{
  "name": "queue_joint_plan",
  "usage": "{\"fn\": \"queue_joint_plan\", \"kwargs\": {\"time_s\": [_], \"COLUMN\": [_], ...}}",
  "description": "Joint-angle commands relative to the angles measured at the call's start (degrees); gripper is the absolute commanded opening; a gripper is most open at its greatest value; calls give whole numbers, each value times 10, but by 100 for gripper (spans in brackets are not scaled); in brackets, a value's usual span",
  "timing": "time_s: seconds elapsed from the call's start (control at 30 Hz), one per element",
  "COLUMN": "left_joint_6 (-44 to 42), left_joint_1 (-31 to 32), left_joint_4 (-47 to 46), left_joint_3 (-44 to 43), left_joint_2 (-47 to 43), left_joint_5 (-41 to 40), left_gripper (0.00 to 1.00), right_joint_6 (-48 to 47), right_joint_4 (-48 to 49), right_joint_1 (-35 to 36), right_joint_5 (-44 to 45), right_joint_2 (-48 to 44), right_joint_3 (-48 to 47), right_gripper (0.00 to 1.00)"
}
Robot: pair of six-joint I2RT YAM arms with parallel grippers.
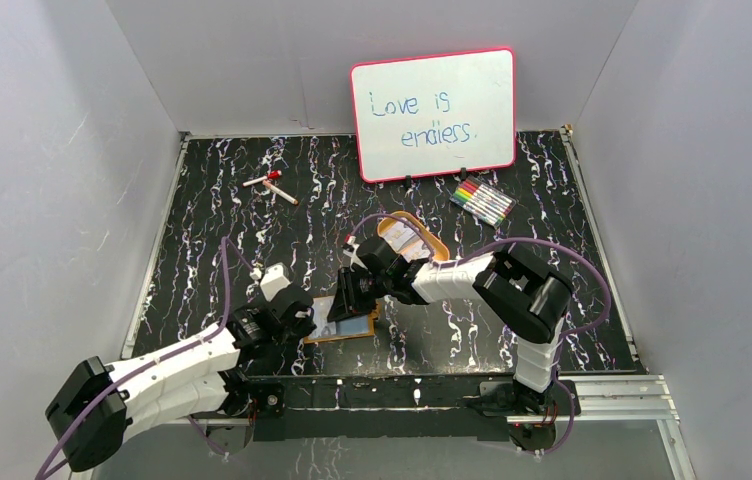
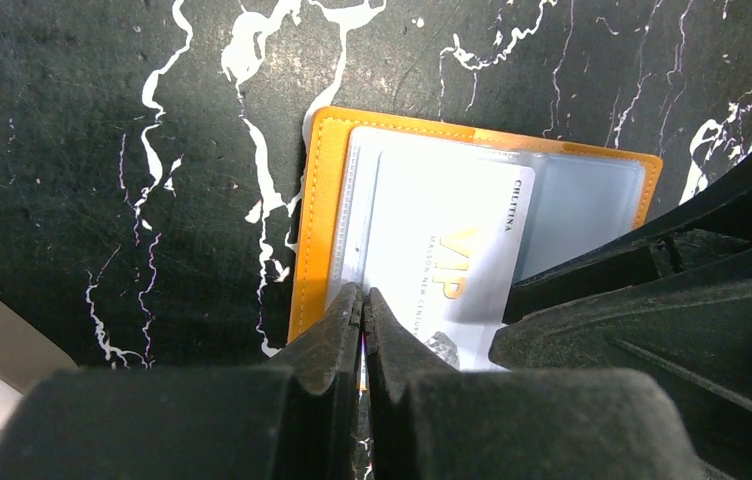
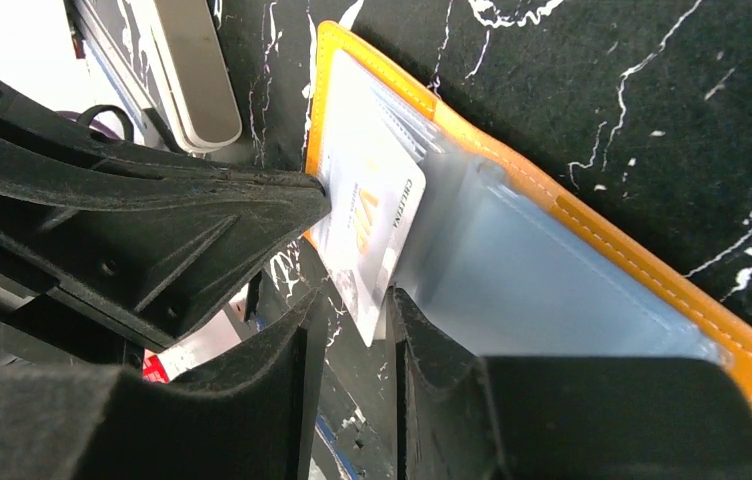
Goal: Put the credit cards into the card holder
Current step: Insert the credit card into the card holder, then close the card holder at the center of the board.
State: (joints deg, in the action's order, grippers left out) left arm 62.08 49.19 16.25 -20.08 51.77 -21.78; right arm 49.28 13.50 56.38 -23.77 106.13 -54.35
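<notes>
The holder (image 3: 572, 290) lies open on the table (image 2: 72, 150) in front of the arm bases, pockets up. One card (image 3: 367, 215) sits partway in its clear pocket, a corner sticking out past the edge. The right claw (image 3: 360, 305) is released: its jaws stand apart astride that corner, one finger touching the card, a gap at the other. The left claw (image 2: 363, 300) is clenched, tips pressed at the holder's edge; whether it pinches a flap I cannot tell. The card looks light, stiff and slick, likely to skate or bow if shoved askew, so take it by the free end, flat faces between the pads, and push in line with the pocket. The holder looks soft and light and will probably slide unless pinned. More pale cards (image 1: 404, 238) seem to lie in the tray (image 1: 439, 246)
</notes>
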Motion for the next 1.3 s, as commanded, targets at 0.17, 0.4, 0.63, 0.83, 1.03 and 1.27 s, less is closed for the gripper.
{"fn": "queue_joint_plan", "kwargs": {"time_s": [0.17,0.4,0.63,0.83,1.03,1.27], "left_joint_6": [-8,-7,11,26,30,33], "left_joint_1": [-1,-1,-1,-1,-1,-1], "left_joint_4": [30,52,71,78,91,88], "left_joint_3": [-13,-30,-40,-31,-28,-21], "left_joint_2": [-37,-64,-56,-67,-79,-86], "left_joint_5": [-33,-43,-55,-53,-56,-55], "left_gripper": [0,0,0,0,0,0], "right_joint_6": [-62,-116,-115,-104,-115,-121], "right_joint_4": [-109,-258,-361,-348,-368,-386], "right_joint_1": [4,4,3,4,4,6], "right_joint_5": [68,203,270,288,293,304], "right_joint_2": [-104,-180,-150,-123,-79,-60], "right_joint_3": [-29,-44,-69,-74,-104,-116], "right_gripper": [41,55,55,55,55,54]}}
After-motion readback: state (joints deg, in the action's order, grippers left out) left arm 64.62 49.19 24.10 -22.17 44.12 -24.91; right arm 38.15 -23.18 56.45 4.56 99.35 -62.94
